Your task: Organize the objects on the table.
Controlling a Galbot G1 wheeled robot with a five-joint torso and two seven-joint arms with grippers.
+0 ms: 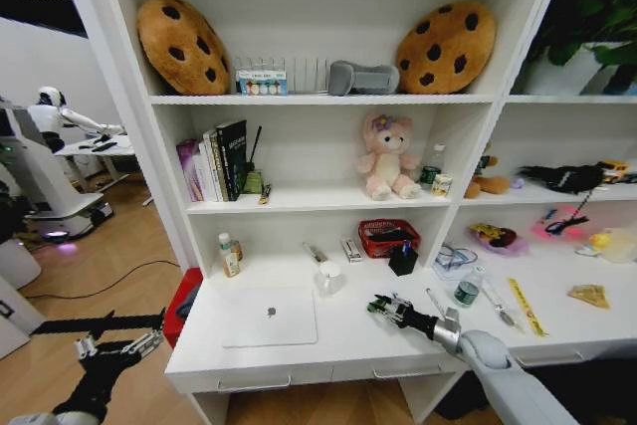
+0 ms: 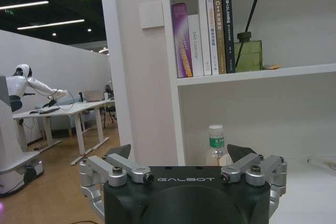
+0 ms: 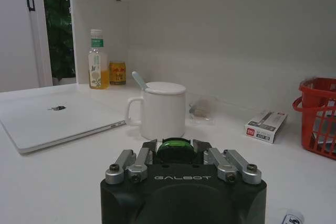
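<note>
Car [image 3: 176, 149] sits pinched in my right gripper [image 1: 381, 307] above the counter [image 1: 348, 345], near the mug [image 3: 163, 109]; a loose pinch could drop it. Left gripper [image 2: 181, 163] hangs open.

You face a tall white shelving unit [image 1: 318, 100] joined to a long white worktop [image 1: 348, 340] with shallow drawers and metal bar handles [image 1: 256, 381]. To your left, warm wood-plank flooring [image 1: 129, 256] runs towards a white wall [image 2: 58, 61] and a distant grey-legged office desk [image 2: 68, 109]. Strip ceiling lights [image 2: 50, 24] glow against a dark ceiling. Green foliage [image 1: 587, 17] shows at the upper right.
</note>
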